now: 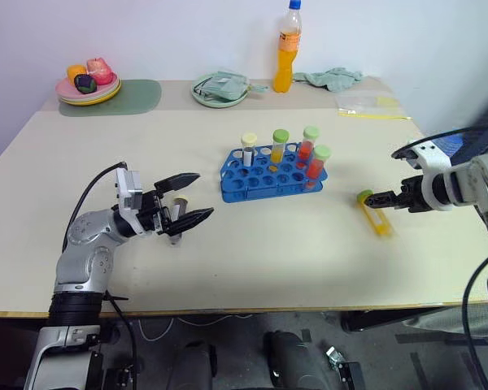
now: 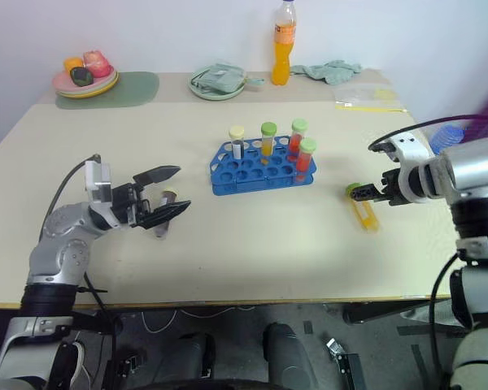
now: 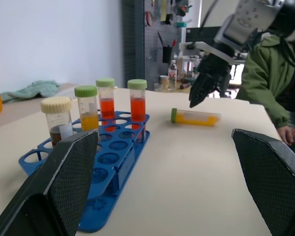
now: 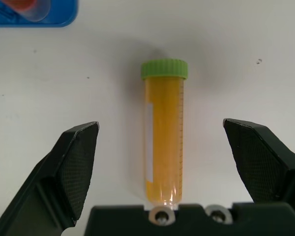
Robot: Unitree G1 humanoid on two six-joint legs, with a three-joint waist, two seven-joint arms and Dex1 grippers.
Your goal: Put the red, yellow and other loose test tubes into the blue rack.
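Note:
The blue rack (image 1: 270, 175) stands mid-table holding a cream-capped tube (image 1: 249, 147), a yellow tube (image 1: 279, 145) and two red tubes (image 1: 309, 143), all upright. A loose yellow test tube with a green cap (image 1: 375, 216) lies flat on the table to the rack's right. My right gripper (image 4: 161, 125) hangs open just above it, a finger on each side, not touching. A grey, cream-capped loose tube (image 1: 176, 223) lies on the table at my left gripper (image 1: 202, 195). That gripper is open, points toward the rack and holds nothing.
At the table's back stand an orange drink bottle (image 1: 287, 49), a plate stack with fruit (image 1: 88, 84) on a green mat, a green plate with cloth (image 1: 220, 88), a rag (image 1: 333, 77) and a plastic bag (image 1: 370, 104). A person in a green jacket (image 3: 278, 83) sits beyond the right edge.

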